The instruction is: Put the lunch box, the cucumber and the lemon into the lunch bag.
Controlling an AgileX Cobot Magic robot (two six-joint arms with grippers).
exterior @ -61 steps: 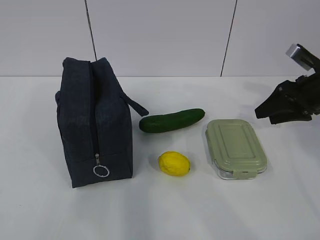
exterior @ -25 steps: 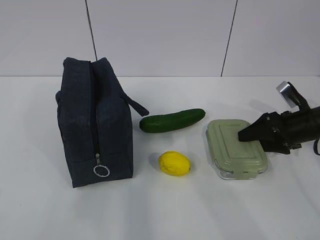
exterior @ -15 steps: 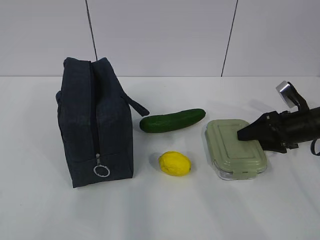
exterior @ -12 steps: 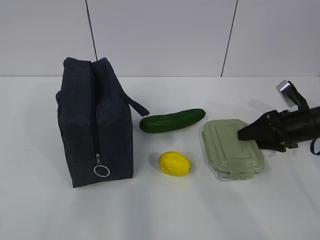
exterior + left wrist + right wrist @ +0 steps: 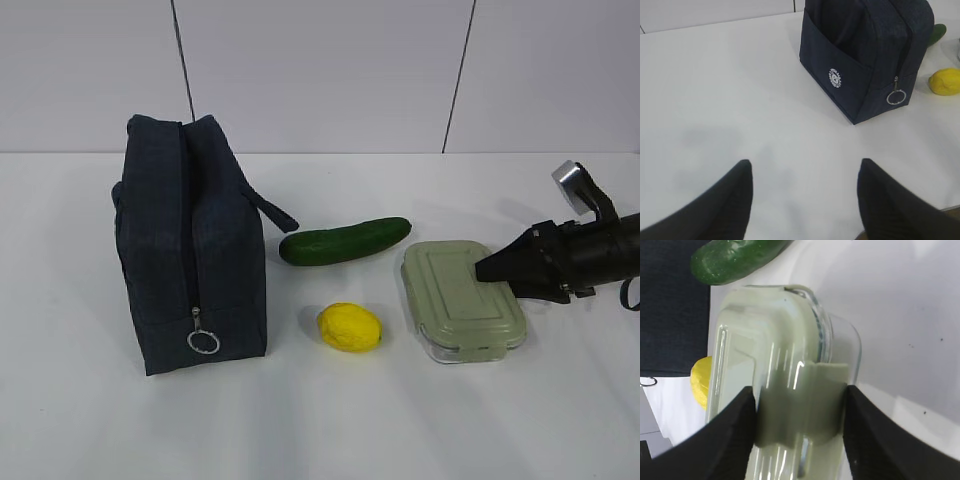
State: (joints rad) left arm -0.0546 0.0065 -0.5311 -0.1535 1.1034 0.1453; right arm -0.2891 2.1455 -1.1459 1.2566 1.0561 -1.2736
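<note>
1. The box [image 5: 463,300] sits flat on the white bench [image 5: 330,420], green lid up. In the right wrist view one of its side latch tabs sits right between the two right fingers [image 5: 730,435].
2. The right gripper [image 5: 490,267] comes in low from the right side, tips over the box's right edge. Its fingers are spread either side of that tab. I can't tell for sure if they're actually squeezing it, looks like they just bracket it.
3. Past the right fingertips, beyond the box's far corner, lies the cucumber [image 5: 344,241], close to the box but not touching.
4. The lemon [image 5: 349,327] is further out from those fingers, just beyond the box's long side, with a small gap between them.
5. The bag [image 5: 190,245] stands upright beyond the lemon and cucumber, well away from the right fingers. Zipper looks open, with the ring pull [image 5: 202,341] hanging low at the front end.
6. The left gripper [image 5: 802,200] hovers over bare bench with fingers spread wide, nothing between them. The bag is ahead and to the right of those tips, well apart, white round logo [image 5: 835,78] facing them.
</note>
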